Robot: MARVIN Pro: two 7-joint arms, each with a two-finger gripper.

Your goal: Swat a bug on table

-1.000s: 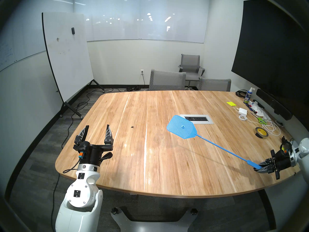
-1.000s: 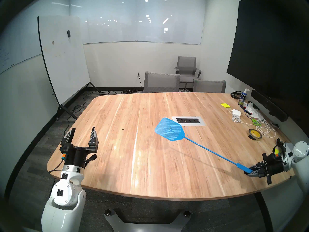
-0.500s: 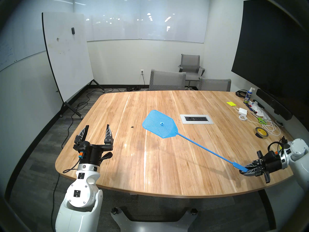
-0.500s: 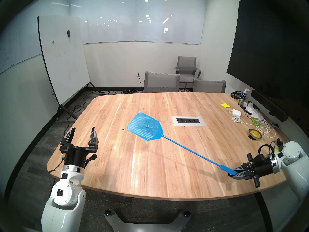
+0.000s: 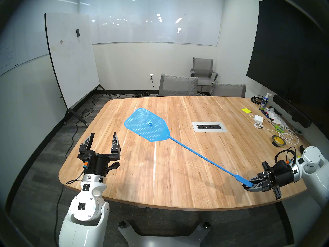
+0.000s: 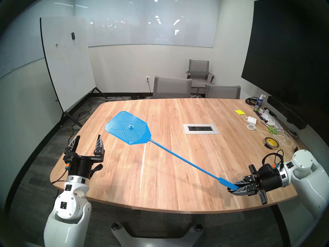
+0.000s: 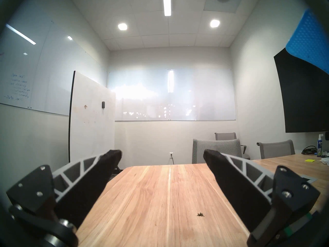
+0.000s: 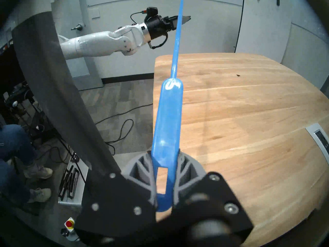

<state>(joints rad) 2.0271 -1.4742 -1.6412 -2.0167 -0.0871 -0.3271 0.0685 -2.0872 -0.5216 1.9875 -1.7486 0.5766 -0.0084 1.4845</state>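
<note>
Wood surface [image 5: 178, 170], swatter [image 5: 147, 124] raised over bug [image 7: 200, 214]
right gripper [image 5: 250, 185] jaws pinching its handle; left gripper [image 5: 104, 137] jaws spread, empty

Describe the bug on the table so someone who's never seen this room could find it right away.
Start at the big wooden table and go to the end where the open left gripper points. The bug lies on the bare wood just ahead of that gripper, toward its right finger. It is a tiny dark, leggy speck, unlike the flat streaks in the grain.
</note>
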